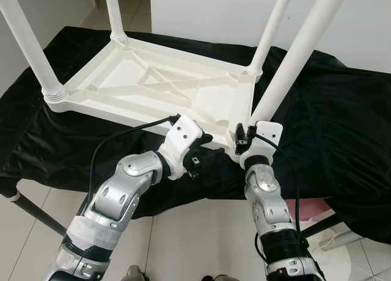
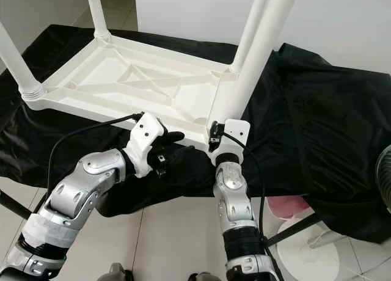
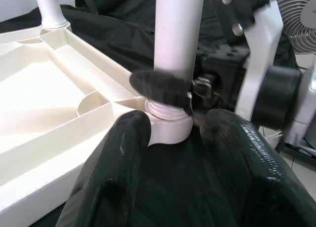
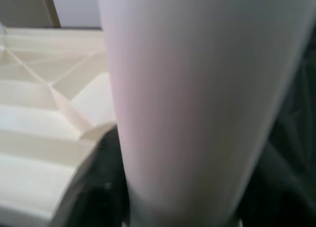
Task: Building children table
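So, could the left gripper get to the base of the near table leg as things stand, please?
Probably yes. The left gripper is open and points at the base of the table leg with nothing between, though the right gripper already grips the leg just above.

Black cloth (image 1: 342, 128) (rumpled), fan (image 3: 298, 7), tiled floor (image 1: 189, 244).

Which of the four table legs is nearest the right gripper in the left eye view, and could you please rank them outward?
From the right gripper:
1. Near-right leg, in its grasp.
2. Far-right leg, just behind.
3. Far-left leg, across the tabletop.
4. Near-left leg, at the left corner.
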